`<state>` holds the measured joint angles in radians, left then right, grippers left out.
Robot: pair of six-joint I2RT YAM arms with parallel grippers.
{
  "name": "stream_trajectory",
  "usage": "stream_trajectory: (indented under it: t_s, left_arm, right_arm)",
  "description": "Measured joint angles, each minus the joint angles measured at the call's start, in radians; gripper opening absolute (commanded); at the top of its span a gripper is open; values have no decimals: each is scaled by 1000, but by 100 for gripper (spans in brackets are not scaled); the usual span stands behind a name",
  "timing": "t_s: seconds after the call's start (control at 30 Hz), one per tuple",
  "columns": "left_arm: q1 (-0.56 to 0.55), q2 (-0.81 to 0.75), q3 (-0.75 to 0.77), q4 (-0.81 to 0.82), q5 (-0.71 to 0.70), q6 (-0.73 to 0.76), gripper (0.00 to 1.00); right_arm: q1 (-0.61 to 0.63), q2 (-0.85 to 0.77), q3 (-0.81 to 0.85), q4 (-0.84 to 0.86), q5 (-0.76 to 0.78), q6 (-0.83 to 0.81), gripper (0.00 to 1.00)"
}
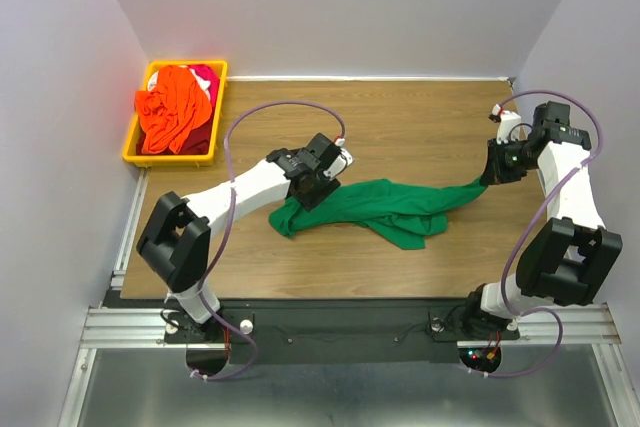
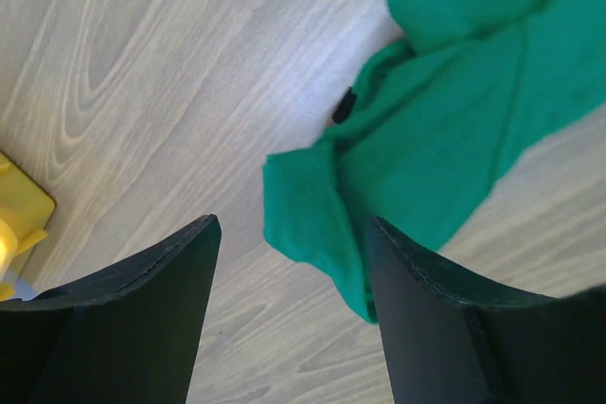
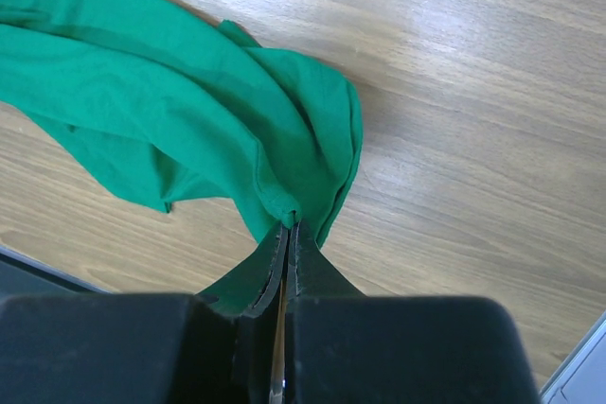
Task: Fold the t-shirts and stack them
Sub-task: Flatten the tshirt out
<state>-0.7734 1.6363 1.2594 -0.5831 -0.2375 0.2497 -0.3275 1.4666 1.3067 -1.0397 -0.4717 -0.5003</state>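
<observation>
A dark green t-shirt (image 1: 385, 209) lies crumpled and stretched across the middle of the wooden table. My right gripper (image 1: 489, 176) is shut on its right end, with cloth (image 3: 189, 92) bunched at the pinched tips of that gripper (image 3: 292, 224). Over the shirt's left end, my left gripper (image 1: 322, 191) hangs open. In the left wrist view a corner of the green cloth (image 2: 445, 120) hangs between the spread fingers, close to the right one, and this gripper (image 2: 292, 222) grips nothing. An orange t-shirt (image 1: 172, 107) and a red-pink one (image 1: 206, 77) lie heaped in the bin.
The yellow-orange bin (image 1: 135, 150) stands at the table's back left corner, and its corner (image 2: 21, 205) shows in the left wrist view. Grey walls close in the table on three sides. The metal rail with the arm bases runs along the near edge.
</observation>
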Motion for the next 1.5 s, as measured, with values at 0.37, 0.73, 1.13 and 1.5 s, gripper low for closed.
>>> stream_trajectory:
  t_s: [0.37, 0.73, 1.13, 1.5]
  left_arm:
    - [-19, 91, 31, 0, -77, -26, 65]
    - [-26, 116, 35, -1, -103, -27, 50]
    - [-26, 138, 35, -7, -146, -27, 22]
    - [87, 114, 79, -27, -109, 6, 0]
  right_arm:
    - [0, 0, -12, 8, 21, 0, 1]
    - [0, 2, -27, 13, 32, 0, 1]
    - [0, 8, -27, 19, 40, -1, 1]
    - [0, 8, -23, 23, 62, 3, 1]
